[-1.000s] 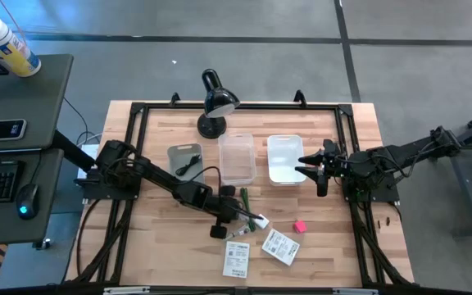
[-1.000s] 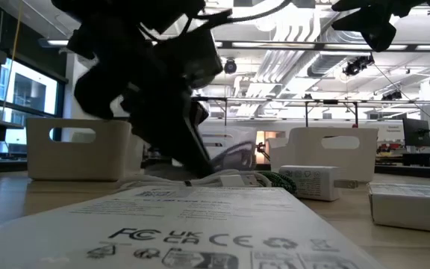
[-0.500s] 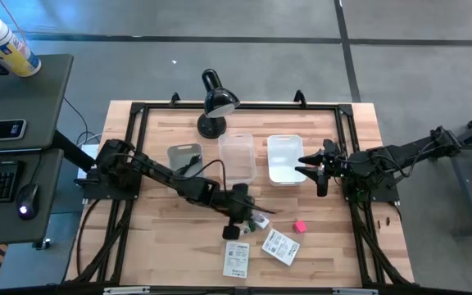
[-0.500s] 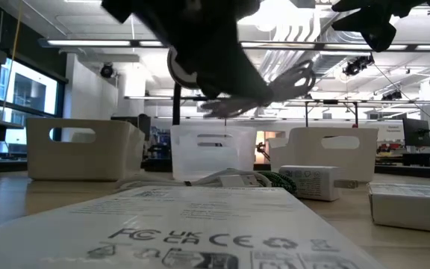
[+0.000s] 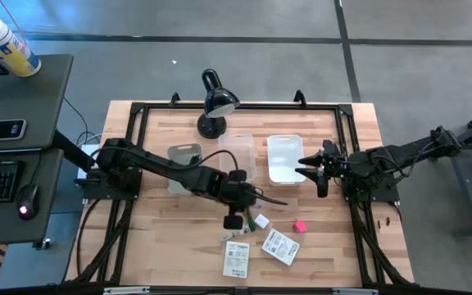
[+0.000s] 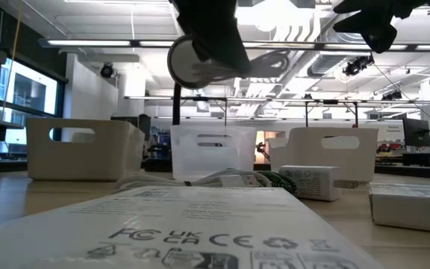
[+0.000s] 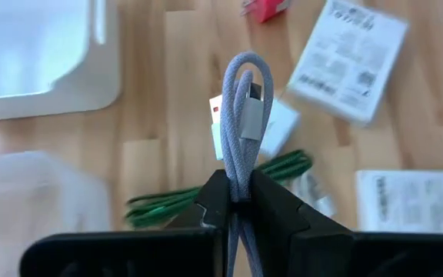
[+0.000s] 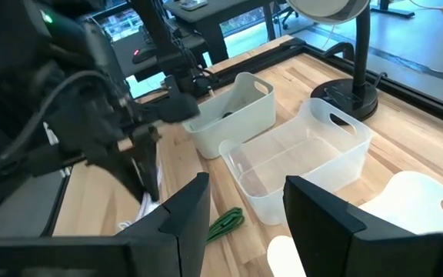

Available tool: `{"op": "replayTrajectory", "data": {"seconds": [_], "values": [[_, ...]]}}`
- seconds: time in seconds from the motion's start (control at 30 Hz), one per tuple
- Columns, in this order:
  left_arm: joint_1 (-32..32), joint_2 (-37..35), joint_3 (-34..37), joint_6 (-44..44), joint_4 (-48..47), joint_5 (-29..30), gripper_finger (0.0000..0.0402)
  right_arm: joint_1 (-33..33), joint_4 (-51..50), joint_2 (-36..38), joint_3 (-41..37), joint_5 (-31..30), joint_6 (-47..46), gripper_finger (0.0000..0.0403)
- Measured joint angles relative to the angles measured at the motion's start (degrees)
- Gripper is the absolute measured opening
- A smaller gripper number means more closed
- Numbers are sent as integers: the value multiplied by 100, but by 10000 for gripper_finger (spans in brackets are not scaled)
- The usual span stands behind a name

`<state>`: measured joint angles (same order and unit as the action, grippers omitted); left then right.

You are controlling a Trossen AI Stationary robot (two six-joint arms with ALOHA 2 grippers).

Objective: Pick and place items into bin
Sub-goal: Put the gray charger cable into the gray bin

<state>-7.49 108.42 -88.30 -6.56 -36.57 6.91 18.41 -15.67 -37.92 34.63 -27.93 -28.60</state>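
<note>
My bench (image 5: 162,238) is pale wooden planking inside a black frame. Along its far half stand three bins in a row: a grey bin (image 5: 184,156) on the left with a black cord in it, a clear bin (image 5: 238,157) in the middle, and a white bin (image 5: 284,157) on the right. Behind them stands a black desk lamp (image 5: 215,105).

My left gripper (image 7: 237,201) is raised above the middle of the bench, just near of the clear bin, and it is clamped on a looped grey cord (image 7: 244,115) whose loop stands up between the fingers. My right gripper (image 8: 241,211) hangs at the right edge of the white bin, its fingers spread apart around nothing.

The other items lie on the bench near of the bins. Two white printed packets sit closest to the near edge, one packet (image 5: 236,259) to the left and a second packet (image 5: 280,246) to its right. In the low view the closest packet (image 6: 178,232) reads "FC", "UK CA" and "CE". Just below my left gripper lie a small white block (image 7: 275,123) and a green thin stick (image 7: 206,196), which looks like a bundled green tie. A tiny pink cube (image 5: 299,226) rests to the right of them, apart from the packets.
</note>
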Motion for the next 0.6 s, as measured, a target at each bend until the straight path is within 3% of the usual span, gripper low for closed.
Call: {"op": "replayTrajectory", "data": {"seconds": [0.33, 0.6], "values": [[-2, -158, -478, 273, -2009, 735, 22, 0, -63, 1, 1, 1, 33, 156], [2, -798, -478, -56, -3422, 1967, 23, 2, -128, -1, 2, -16, 13, 156]]}}
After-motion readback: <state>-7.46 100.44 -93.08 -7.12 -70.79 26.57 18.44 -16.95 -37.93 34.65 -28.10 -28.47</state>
